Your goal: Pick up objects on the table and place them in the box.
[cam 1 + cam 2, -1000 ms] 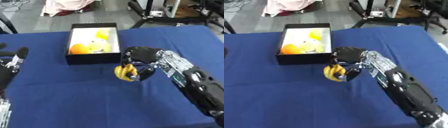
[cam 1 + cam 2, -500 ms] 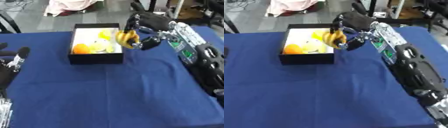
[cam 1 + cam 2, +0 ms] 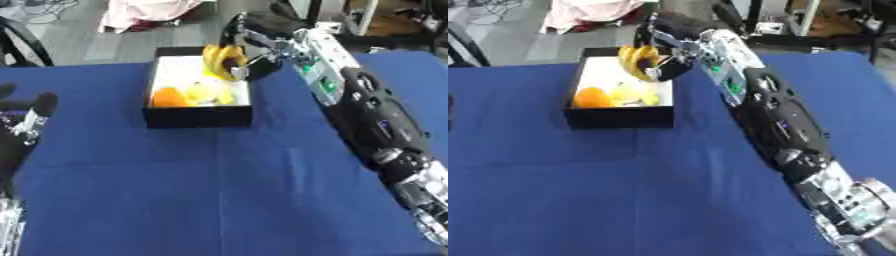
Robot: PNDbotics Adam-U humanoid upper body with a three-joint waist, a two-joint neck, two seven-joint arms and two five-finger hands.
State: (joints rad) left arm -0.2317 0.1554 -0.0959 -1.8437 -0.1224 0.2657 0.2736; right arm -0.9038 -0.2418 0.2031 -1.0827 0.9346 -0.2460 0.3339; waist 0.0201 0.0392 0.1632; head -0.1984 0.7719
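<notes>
Right robot hand [image 3: 249,30] pinching banana bunch [image 3: 222,61], hanging long axis down, directly over box [image 3: 198,116] near side. Left robot hand [image 3: 22,125] idle, spread, well apart.

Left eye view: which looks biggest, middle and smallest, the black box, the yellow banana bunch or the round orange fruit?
1. Black box.
2. Yellow banana bunch, held in the right hand above the box.
3. Round orange fruit inside the box.
</notes>
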